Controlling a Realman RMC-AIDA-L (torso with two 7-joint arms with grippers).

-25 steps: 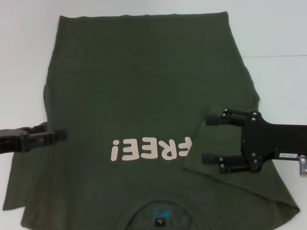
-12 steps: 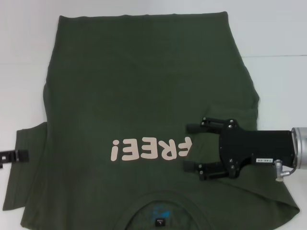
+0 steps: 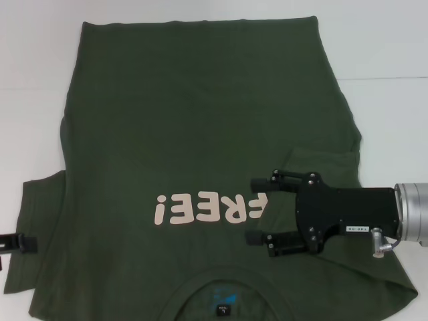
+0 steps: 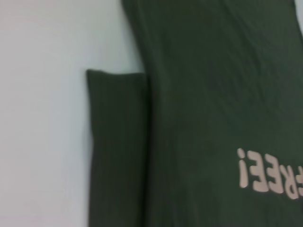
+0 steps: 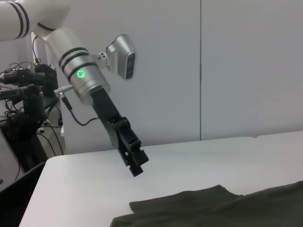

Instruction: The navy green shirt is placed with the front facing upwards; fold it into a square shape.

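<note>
- Head view: the navy green shirt (image 3: 200, 134) lies flat on the white table (image 3: 388, 53), front up, neck toward the robot, hem at the far side. The collar with its small label sits at the near edge of the view.
- The pale pinkish letters "FREE!" (image 3: 208, 208) read upside down from the head camera, across the chest.
- The right sleeve is folded in over the body of the shirt; its edge lies just beside the last letter of the print. The left sleeve (image 3: 37, 227) is spread out flat on the table.
- The right gripper (image 3: 257, 208) is over the folded right sleeve, its two black fingers parted and pointing toward the lettering, nothing between them.
- The left gripper (image 3: 20, 242) shows only as a dark tip at the left border of the head view, over the outer end of the left sleeve.
- The right wrist view alone shows the left gripper whole: it hangs tilted down, above the table and clear of the cloth, with the fingers parted and empty.
- The left wrist view alone gives the left sleeve close up: a flat ribbed rectangle against the shirt's side, with part of the lettering at the far side of that picture.
- Fabric is dark olive, mostly smooth, with faint creases along the right flank.
</note>
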